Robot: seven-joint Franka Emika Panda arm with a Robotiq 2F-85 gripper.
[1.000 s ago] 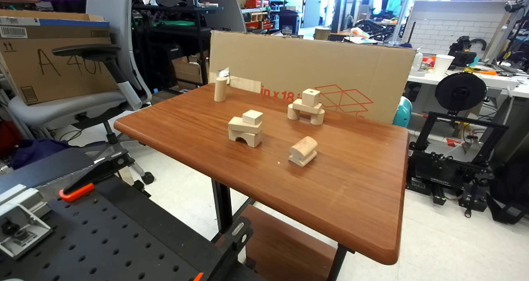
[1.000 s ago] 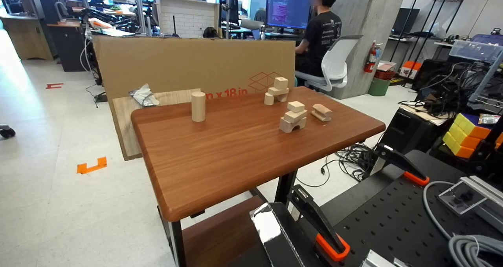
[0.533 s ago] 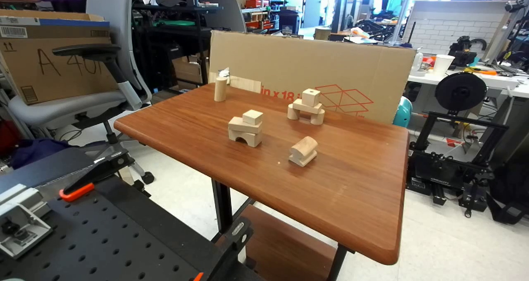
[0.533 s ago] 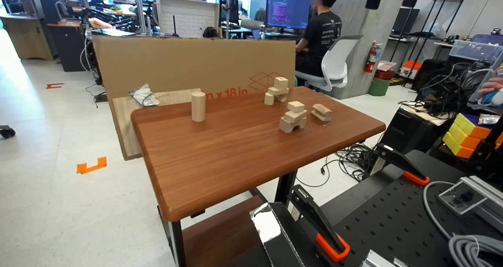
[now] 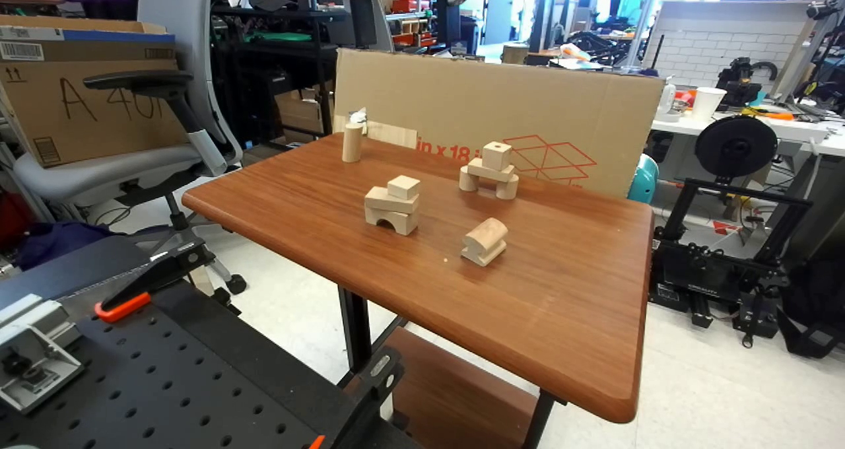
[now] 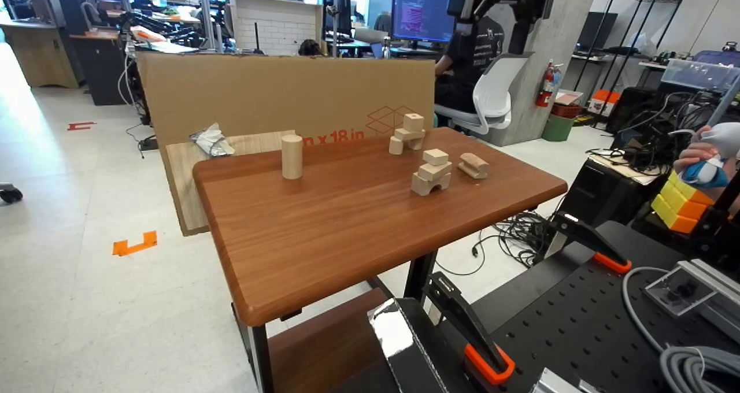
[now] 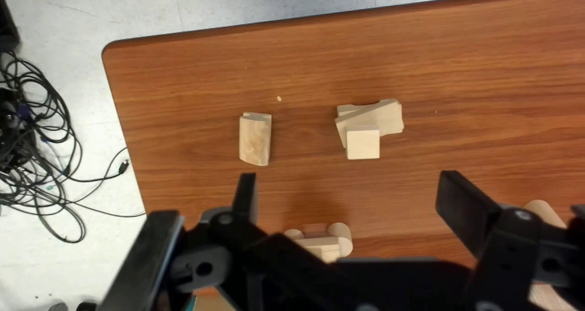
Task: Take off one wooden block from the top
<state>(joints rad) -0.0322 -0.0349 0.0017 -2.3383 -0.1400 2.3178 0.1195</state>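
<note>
Since half a second ago, the gripper (image 5: pixel 407 41) has come farther into sight at the top of both exterior views. At the side of an exterior view, a hand (image 6: pixel 692 153) has come in more too, holding a white and blue thing (image 6: pixel 724 140).

In both exterior views the big brown table (image 7: pixel 480 87) stands in front of some cardboard (image 5: pixel 396 86) with red print on it. The gripper hangs high over the table, and its jaws are spread wide.

Near the cardboard, a flat block (image 5: pixel 487 173) lies across two round feet (image 5: pixel 507 188), and a cube (image 5: pixel 496 158) with a small dark spot on top sits on the flat block. Not far off, an arch (image 5: pixel 406 223) stands with a long block (image 5: pixel 383 203) on it, set a bit crooked. A round post (image 6: pixel 292 159) stands up by itself, well apart from the rest. One round-topped block (image 7: pixel 255 139) lies alone near the arch, and they do not touch.

The small block (image 7: pixel 363 144) has not moved: it sits on the long block, at the very top above the arch. In the wrist view it shows past the tips of the jaws, in line with the gap. Last comes a tiny pale speck (image 7: pixel 279 99) on the table.
</note>
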